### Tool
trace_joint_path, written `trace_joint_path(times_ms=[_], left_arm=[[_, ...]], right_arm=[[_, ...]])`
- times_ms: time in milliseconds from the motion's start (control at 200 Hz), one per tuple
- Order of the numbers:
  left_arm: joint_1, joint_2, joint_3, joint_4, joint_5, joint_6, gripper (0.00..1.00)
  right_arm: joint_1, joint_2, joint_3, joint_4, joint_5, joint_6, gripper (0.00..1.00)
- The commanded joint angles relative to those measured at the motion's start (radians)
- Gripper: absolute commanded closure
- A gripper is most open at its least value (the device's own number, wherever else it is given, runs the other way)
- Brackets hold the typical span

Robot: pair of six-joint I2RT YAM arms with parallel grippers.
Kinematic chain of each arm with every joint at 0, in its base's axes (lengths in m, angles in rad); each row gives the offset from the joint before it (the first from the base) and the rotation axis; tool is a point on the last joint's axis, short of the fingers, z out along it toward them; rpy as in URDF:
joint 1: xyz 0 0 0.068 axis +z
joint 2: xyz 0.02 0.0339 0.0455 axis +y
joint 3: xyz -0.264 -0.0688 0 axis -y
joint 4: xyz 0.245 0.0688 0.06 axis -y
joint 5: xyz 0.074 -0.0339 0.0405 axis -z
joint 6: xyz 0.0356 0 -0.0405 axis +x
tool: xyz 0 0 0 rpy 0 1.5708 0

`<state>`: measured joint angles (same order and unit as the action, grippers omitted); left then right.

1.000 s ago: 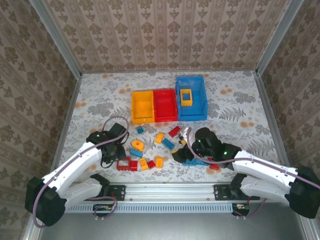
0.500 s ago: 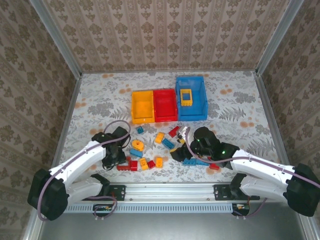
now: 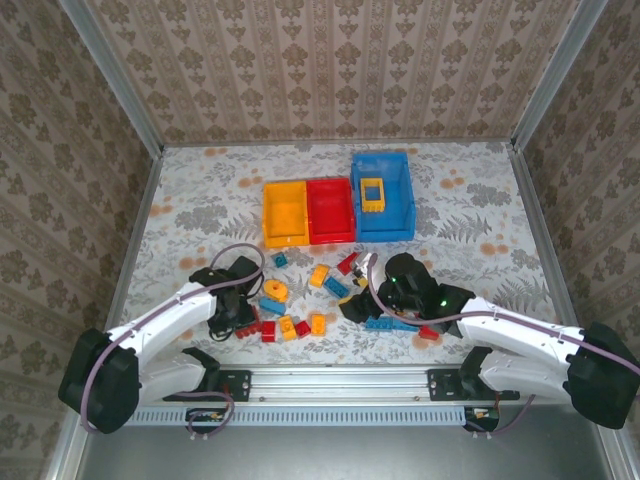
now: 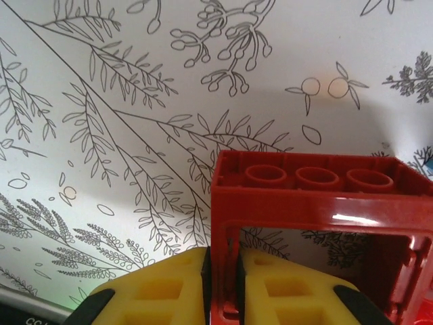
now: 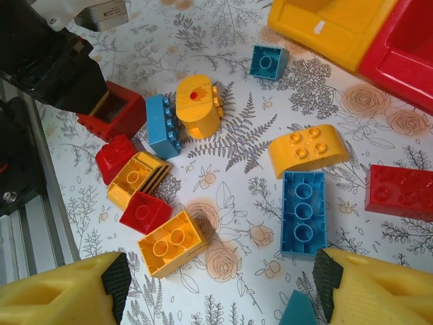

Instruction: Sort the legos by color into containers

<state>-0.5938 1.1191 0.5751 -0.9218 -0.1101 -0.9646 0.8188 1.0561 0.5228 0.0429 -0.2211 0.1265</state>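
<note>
Left gripper (image 4: 223, 274): clenched on one wall of the red frame brick (image 4: 304, 196), with a yellow finger on either side of that wall
Red frame brick: at the near-left edge of the pile on the flowered table (image 3: 200, 200); hollow tubes in its top bar; well apart from the bins
Crowding it: a blue brick (image 5: 162, 126) and a small red brick (image 5: 116, 154) lie just beside it; a yellow round brick (image 5: 195, 105) touches the blue one
Right gripper (image 5: 220, 281): released, fingers spread wide above the loose legos (image 3: 300, 300); nothing between them
Under the right gripper: a yellow two-by-two brick (image 5: 170, 244), a long blue brick (image 5: 303, 213), a yellow curved brick (image 5: 308, 149); a red brick (image 5: 400, 191) lies further right
Bins: yellow bin (image 3: 267, 215), red bin (image 3: 331, 183) and blue bin (image 3: 406, 200) stand in a row beyond the pile, sides touching
In the blue bin: a yellow frame brick (image 3: 372, 193)
Between pile and bins: a small teal brick (image 5: 265, 62) near the yellow bin
</note>
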Motion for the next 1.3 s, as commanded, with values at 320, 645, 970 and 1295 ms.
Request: trace_joint_path(times_ms=[320,645,970,1295], left_arm=[[0.008,-0.022,0.127,-0.123,-0.133,0.076,0.85],[0.048,0.198,0.553,-0.15,-0.123,0.269,0.86],[0.131,0.617,1.036,-0.113,-0.046,0.469,0.87],[0.186,0.949,1.375,-0.143,-0.011,0.577,0.87]], right_arm=[[0.004,0.024,0.095,0.009,0.051,-0.002,0.26],[-0.067,0.098,0.23,0.089,0.181,0.057,0.26],[-0.157,0.257,0.379,0.088,0.192,0.094,0.27],[-0.178,0.41,0.566,-0.036,0.253,0.14,0.28]])
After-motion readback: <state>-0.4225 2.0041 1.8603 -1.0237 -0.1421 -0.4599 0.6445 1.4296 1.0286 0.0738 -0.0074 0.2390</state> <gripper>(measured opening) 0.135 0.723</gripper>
